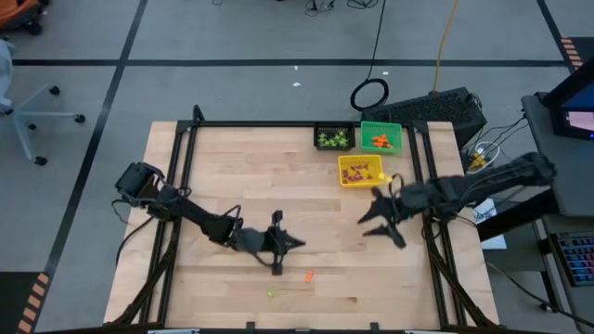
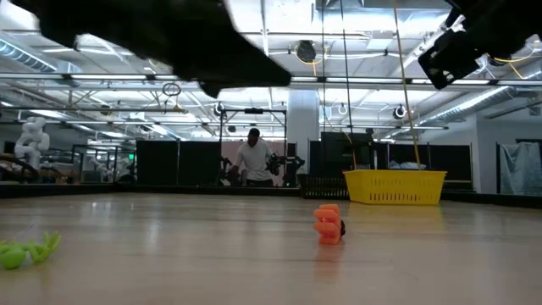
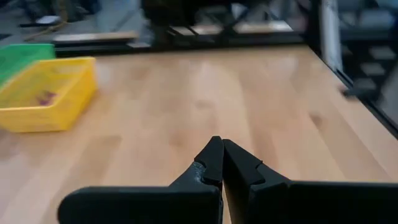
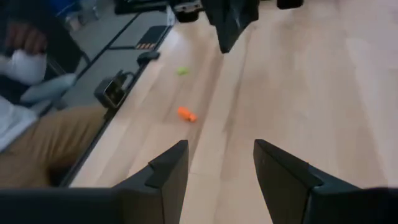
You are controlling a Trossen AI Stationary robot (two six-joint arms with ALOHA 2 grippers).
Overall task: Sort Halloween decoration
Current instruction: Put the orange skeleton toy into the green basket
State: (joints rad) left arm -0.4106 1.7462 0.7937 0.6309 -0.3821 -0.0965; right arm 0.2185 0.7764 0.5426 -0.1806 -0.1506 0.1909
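Two Halloween decorations lie loose on the wooden table near its front edge: an orange one point(image 1: 308, 276) point(image 2: 328, 224) point(image 4: 186, 114) and a light-green one point(image 1: 271, 294) point(image 2: 25, 252) point(image 4: 181, 71). My left gripper point(image 1: 300, 243) point(image 3: 221, 148) is shut and empty, hovering just beyond the orange piece. My right gripper point(image 1: 376, 223) point(image 4: 219, 149) stands open above the table's right half, below the yellow bin, with nothing between its fingers.
Three small bins stand at the back right: a black one point(image 1: 333, 137) with green pieces, a green one point(image 1: 380, 137) with orange pieces, and a yellow one point(image 1: 360, 170) point(image 3: 46, 93) point(image 2: 395, 186) with purple pieces. A seated person point(image 4: 37, 143) is beside the table's front edge.
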